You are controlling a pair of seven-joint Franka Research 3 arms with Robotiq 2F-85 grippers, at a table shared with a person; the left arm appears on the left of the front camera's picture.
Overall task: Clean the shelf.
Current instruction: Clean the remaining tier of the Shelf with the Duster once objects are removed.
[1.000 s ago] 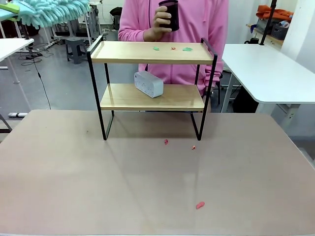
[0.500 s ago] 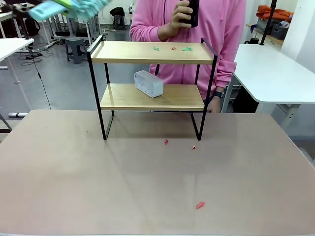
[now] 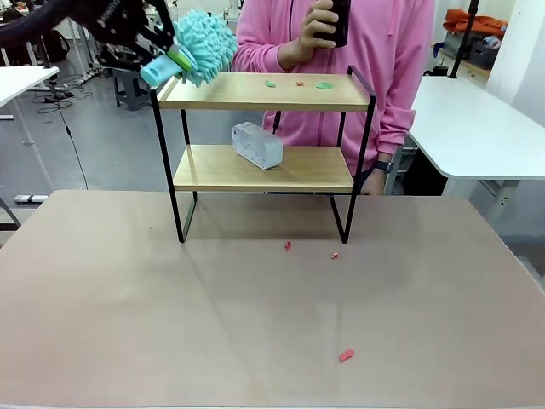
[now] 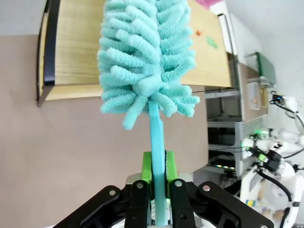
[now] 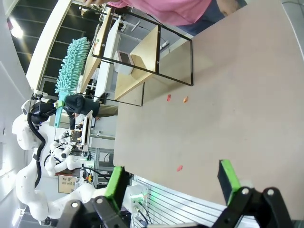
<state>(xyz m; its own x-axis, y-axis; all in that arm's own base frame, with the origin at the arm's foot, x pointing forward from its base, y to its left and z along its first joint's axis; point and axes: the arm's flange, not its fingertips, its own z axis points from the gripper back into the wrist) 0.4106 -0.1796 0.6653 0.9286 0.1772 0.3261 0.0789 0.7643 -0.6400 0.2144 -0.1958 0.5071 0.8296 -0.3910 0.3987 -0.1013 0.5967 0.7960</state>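
- The left gripper [image 4: 158, 167] is pinched shut on the thin handle [image 4: 156, 137] of a turquoise duster [image 4: 145, 61]. Its green pads lie flat on either side, probably so the fluffy head cannot swivel during a sweep.
- The duster's head points away from the wrist and hangs over the left end of the top board [image 3: 230, 90]. I cannot tell whether the fibres touch the wood.
- That end looks a sensible start, since the green and red scraps [image 3: 300, 83] lie further right, ahead of a sweep.
- The shelf [image 3: 298, 169] stands at the table's [image 3: 128, 324] far side, with a white box [image 3: 257, 145] on its lower board.
- The person's hand [image 3: 311, 25] holds a dark cup [image 3: 341, 17] above the shelf, seemingly to leave the board free.
- The right gripper [image 5: 172, 179] is spread wide and holds nothing. It sits well apart from the shelf, apparently parked.
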